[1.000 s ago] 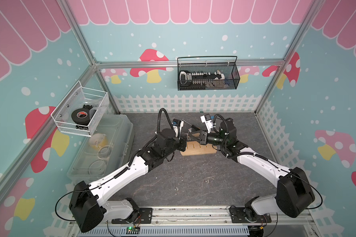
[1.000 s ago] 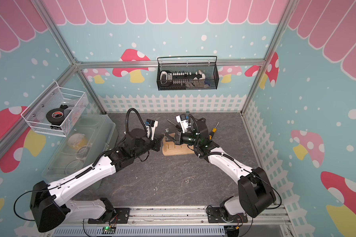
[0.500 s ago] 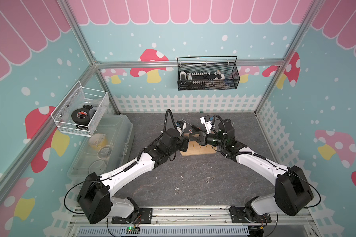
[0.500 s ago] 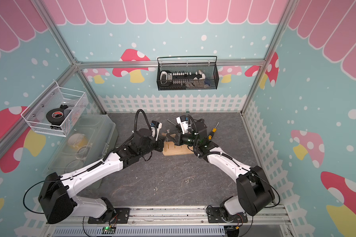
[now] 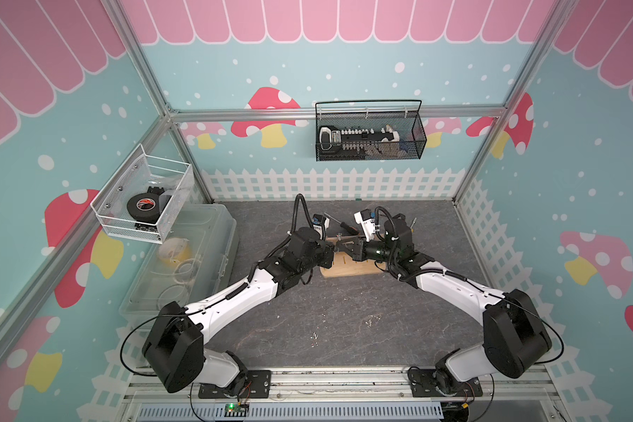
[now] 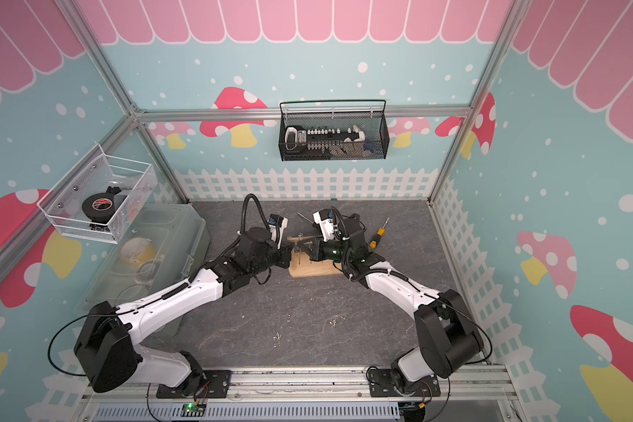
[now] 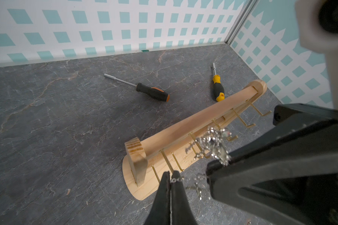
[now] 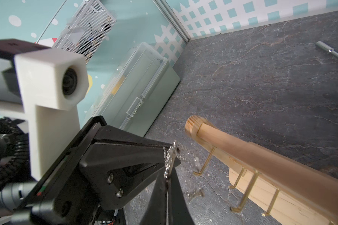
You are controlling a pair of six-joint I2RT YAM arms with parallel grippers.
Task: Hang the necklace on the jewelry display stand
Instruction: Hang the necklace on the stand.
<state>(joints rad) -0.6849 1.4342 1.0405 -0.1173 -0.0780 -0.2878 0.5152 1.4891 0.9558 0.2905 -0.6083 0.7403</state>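
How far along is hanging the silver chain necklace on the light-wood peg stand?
Done: the silver chain necklace is lifted, pinched by the left gripper and right gripper, both shut. In hand: they hold it close to the gold pegs of the light-wood jewelry display stand. Left: no loop clearly sits over a peg; hook it, then release.

Silver necklace [image 7: 213,145] dangles beside gold pegs [image 7: 240,118] of the wooden jewelry display stand [image 7: 183,124].

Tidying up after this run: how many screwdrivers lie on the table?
2. The black-and-orange screwdriver lies beyond the jewelry display stand, toward the back wall; the yellow-and-black screwdriver lies farther right. The arms could hide more.
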